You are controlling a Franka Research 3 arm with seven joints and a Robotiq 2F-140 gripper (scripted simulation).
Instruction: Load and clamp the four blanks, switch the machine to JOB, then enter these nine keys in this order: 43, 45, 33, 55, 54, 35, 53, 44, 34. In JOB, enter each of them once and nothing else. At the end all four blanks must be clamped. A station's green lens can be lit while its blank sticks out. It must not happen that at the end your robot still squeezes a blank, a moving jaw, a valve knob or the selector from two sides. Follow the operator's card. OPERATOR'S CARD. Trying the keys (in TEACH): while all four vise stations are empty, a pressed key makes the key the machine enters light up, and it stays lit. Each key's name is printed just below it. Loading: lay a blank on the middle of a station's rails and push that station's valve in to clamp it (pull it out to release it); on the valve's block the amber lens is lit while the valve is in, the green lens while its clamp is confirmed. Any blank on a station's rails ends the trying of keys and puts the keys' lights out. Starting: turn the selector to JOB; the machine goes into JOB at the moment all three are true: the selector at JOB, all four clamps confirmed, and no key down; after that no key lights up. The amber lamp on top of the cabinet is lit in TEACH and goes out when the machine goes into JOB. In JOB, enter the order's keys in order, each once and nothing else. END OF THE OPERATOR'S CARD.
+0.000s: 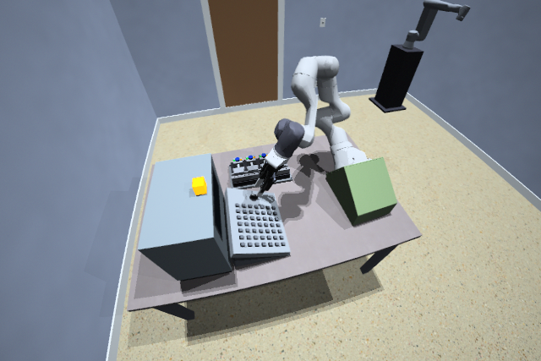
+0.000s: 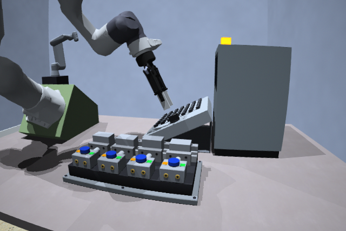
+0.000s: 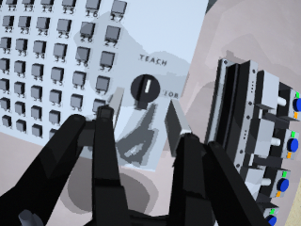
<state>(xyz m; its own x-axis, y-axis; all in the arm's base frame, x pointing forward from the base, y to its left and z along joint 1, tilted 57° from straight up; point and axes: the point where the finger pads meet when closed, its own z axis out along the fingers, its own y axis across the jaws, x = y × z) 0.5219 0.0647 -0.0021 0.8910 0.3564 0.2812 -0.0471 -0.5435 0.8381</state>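
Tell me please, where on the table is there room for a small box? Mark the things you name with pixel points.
Between keyboard (image 1: 259, 226) (image 2: 190, 119) (image 3: 174, 28) and green box (image 1: 368, 186) (image 2: 80, 111); also beside the clamps (image 1: 248, 175) (image 2: 131, 179) (image 3: 245, 94), at their cabinet (image 1: 183, 204) (image 2: 251, 97) end. Crowded: between keyboard and cabinet, and under the fingers (image 1: 267, 177) (image 2: 166, 103).

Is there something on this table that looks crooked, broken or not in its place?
Nothing stands out. The blue valve knobs form a neat row, and the lit amber lamp agrees with the selector pointing towards TEACH.
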